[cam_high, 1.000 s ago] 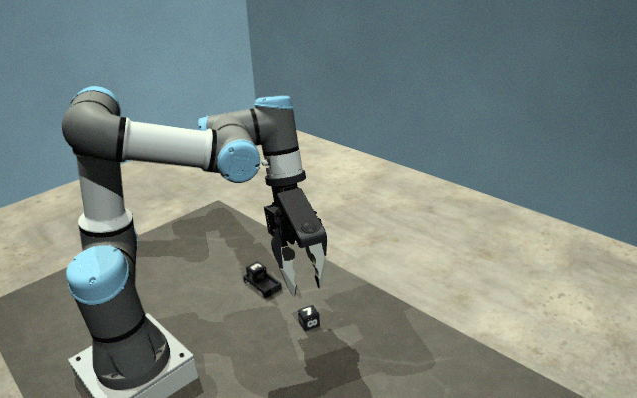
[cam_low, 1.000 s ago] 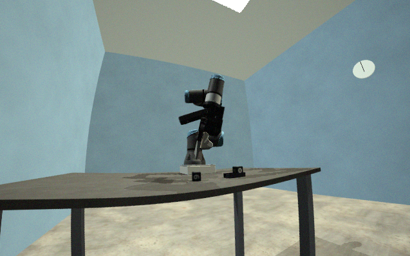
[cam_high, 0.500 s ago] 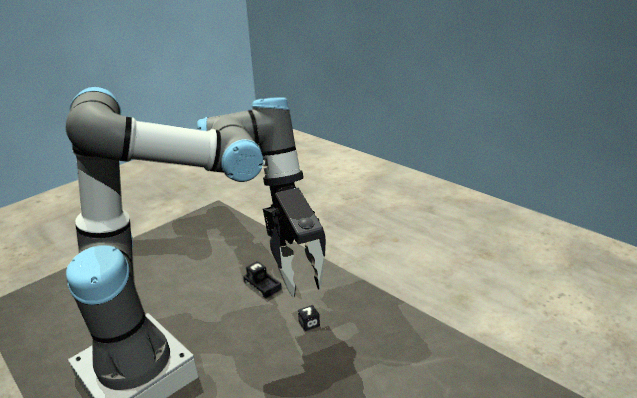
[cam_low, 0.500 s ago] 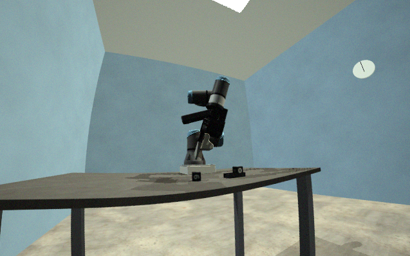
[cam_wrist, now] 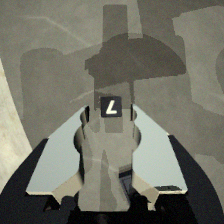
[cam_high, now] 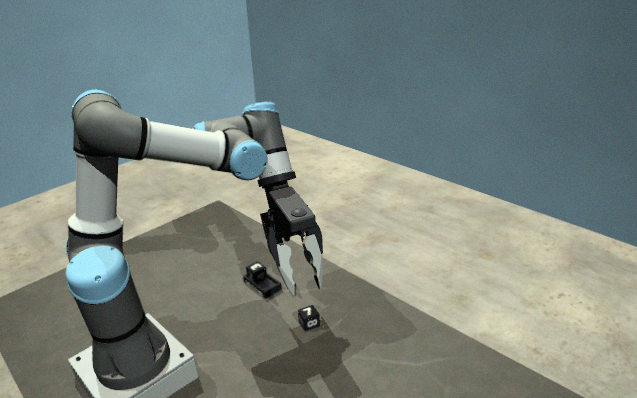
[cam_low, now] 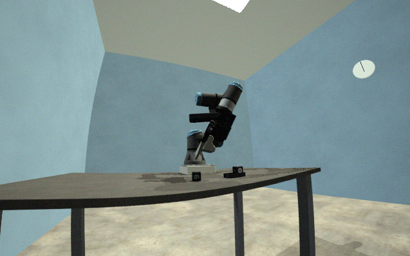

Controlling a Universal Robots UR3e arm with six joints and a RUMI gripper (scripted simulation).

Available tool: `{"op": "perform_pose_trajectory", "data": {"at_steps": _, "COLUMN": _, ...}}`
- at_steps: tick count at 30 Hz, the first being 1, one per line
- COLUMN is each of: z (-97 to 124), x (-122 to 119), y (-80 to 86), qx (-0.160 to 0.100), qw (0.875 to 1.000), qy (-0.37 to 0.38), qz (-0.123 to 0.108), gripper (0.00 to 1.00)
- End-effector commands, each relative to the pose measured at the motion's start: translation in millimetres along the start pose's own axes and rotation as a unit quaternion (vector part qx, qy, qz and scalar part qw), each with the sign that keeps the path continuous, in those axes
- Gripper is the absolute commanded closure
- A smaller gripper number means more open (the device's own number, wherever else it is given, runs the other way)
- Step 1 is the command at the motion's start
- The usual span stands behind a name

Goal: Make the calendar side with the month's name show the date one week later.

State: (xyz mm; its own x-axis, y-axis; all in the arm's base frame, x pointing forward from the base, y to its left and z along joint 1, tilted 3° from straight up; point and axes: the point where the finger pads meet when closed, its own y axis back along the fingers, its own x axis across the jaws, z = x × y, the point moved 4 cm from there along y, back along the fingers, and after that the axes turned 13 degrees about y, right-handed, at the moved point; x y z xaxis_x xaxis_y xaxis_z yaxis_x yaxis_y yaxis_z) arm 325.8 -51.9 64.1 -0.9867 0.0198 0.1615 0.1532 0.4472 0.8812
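Booth: What's on your screens?

Me: The biggest thing first, folks: the dark table [cam_high: 205,305] [cam_low: 106,190] [cam_wrist: 50,75], and my arm [cam_high: 185,142] [cam_low: 230,103] reaching out over it!

Booth: And the pincer?

Me: My gripper [cam_high: 306,290] [cam_low: 203,155] [cam_wrist: 109,106] hangs above the table, 2 fingers spread, nothing pinched between them!

Booth: Where's the calendar?

Me: Top view: the black tray [cam_high: 273,289] [cam_low: 229,175] [cam_wrist: 125,180] lies at 9 o'clock from my fingertips, with 1 cube [cam_high: 256,270] [cam_low: 237,170] at its 10 o'clock end. The exterior view gives me a 0 on that cube; its upper digit is too small to call.

Booth: The other one?

Me: The loose cube [cam_high: 309,318] [cam_low: 196,176] [cam_wrist: 111,106] is out on the table, at 4 o'clock from the tray, 6 o'clock from my fingertips! A 7 on top, an 8 lying sideways below it. The exterior view shows a 6 or a 9; I can't tell which!
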Motion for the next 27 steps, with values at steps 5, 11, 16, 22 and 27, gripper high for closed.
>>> {"op": "perform_pose_trajectory", "data": {"at_steps": 5, "z": 1, "x": -1, "y": 0.5, "qx": 0.011, "qw": 1.0, "qy": -0.001, "qz": 0.003, "gripper": 0.71}}
{"op": "perform_pose_trajectory", "data": {"at_steps": 11, "z": 4, "x": 0, "y": -1.3, "qx": 0.049, "qw": 0.999, "qy": -0.002, "qz": 0.017, "gripper": 0.71}}
{"op": "perform_pose_trajectory", "data": {"at_steps": 16, "z": 7, "x": -1, "y": -1.8, "qx": 0.078, "qw": 0.997, "qy": -0.002, "qz": 0.025, "gripper": 0.71}}
{"op": "perform_pose_trajectory", "data": {"at_steps": 22, "z": 12, "x": -3, "y": -1.3, "qx": 0.126, "qw": 0.992, "qy": -0.002, "qz": 0.03, "gripper": 0.71}}
{"op": "perform_pose_trajectory", "data": {"at_steps": 27, "z": 13, "x": -4, "y": -1.1, "qx": 0.134, "qw": 0.99, "qy": -0.001, "qz": 0.03, "gripper": 0.71}}
